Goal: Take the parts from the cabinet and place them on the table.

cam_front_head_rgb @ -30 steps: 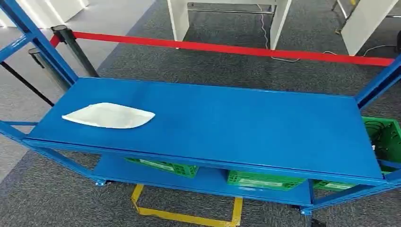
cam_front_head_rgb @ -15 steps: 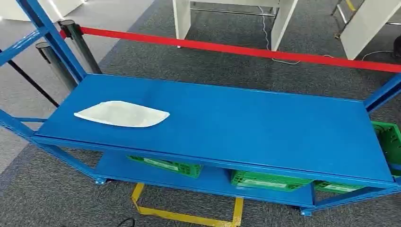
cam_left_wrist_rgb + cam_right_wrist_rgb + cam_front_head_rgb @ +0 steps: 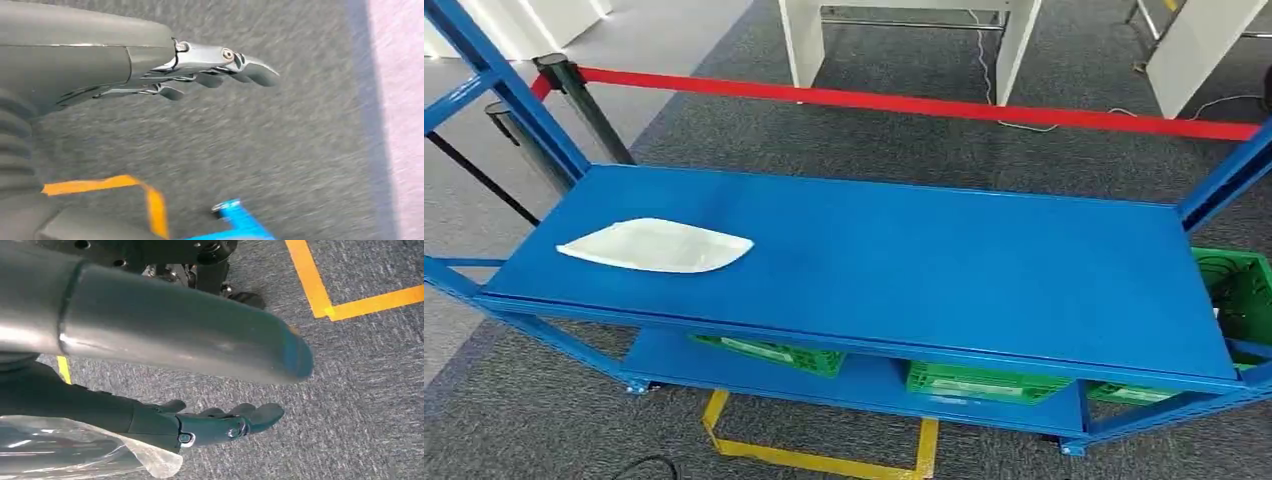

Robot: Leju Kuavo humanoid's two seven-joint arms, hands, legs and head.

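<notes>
- Your white bag [image 3: 656,245] lies near the tabletop's [image 3: 924,260] left edge.
- Left hand [image 3: 200,70] hangs released.
- Right hand [image 3: 210,422] is empty.

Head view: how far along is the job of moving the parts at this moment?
Seemingly done: one white bag lies flat on the top of the blue rack, if that is the drop-off surface. In hand: the right hand appears empty above the carpet. The left hand is empty, fingers extended. Left: how many parts remain cannot be told.
</notes>
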